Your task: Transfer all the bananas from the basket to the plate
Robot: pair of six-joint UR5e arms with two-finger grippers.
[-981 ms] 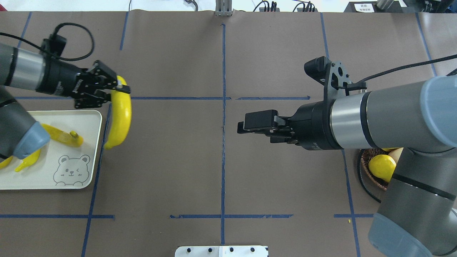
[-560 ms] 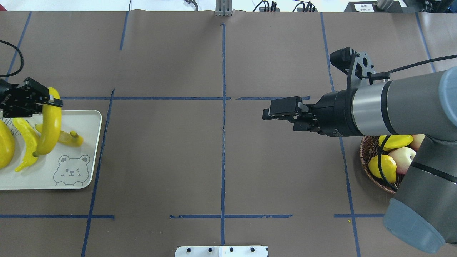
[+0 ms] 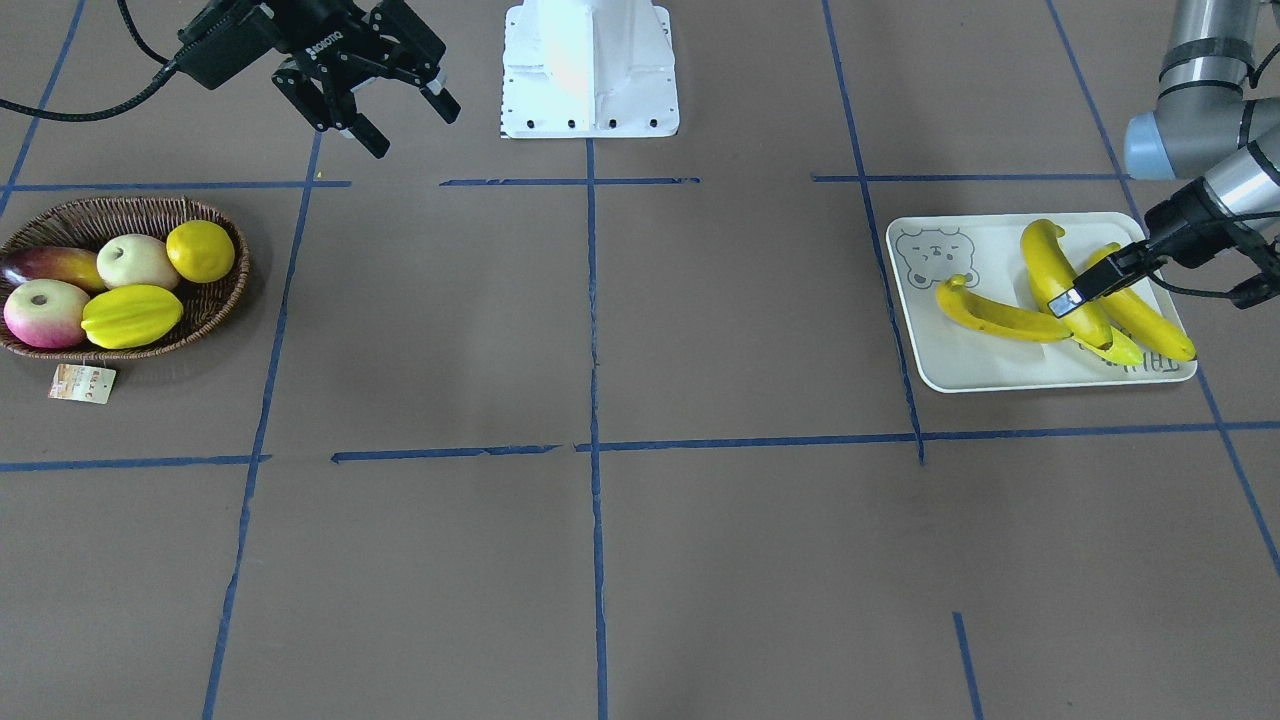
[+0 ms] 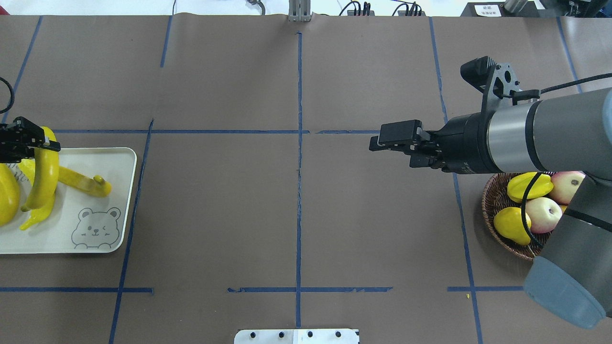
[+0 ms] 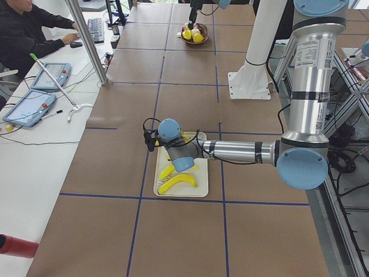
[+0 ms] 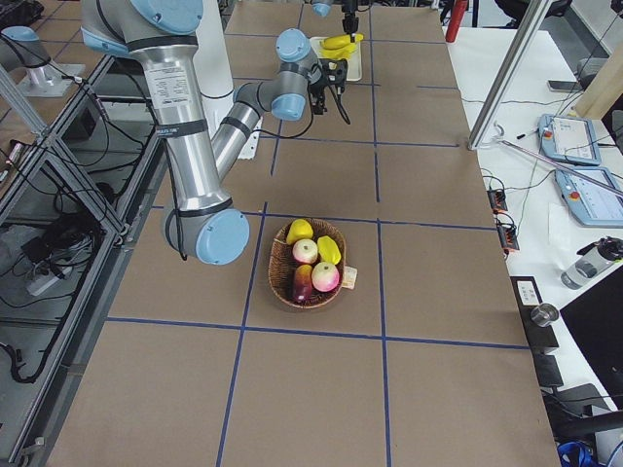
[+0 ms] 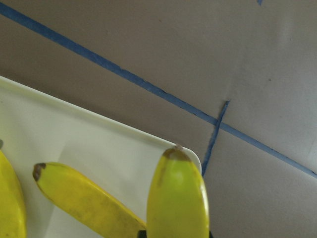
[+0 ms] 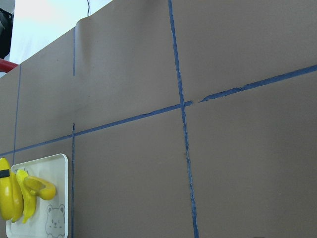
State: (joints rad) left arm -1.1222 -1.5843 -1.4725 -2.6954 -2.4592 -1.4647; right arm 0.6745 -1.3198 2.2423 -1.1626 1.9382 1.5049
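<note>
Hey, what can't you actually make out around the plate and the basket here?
Overhead view: the plate runs off the left edge, cutting off one banana and most of the left gripper.
Overhead view: the right arm covers part of the basket.
Front-facing view: bananas cover most of the plate's lettering; print on the tag is too small.
Left wrist view: the bottom edge cuts off the held banana, hiding the grip.

White "ROBOTIQ" lettering stands on the right pincer [image 3: 414,130], upper left; print on the plate [image 3: 985,362] is illegible.
</note>
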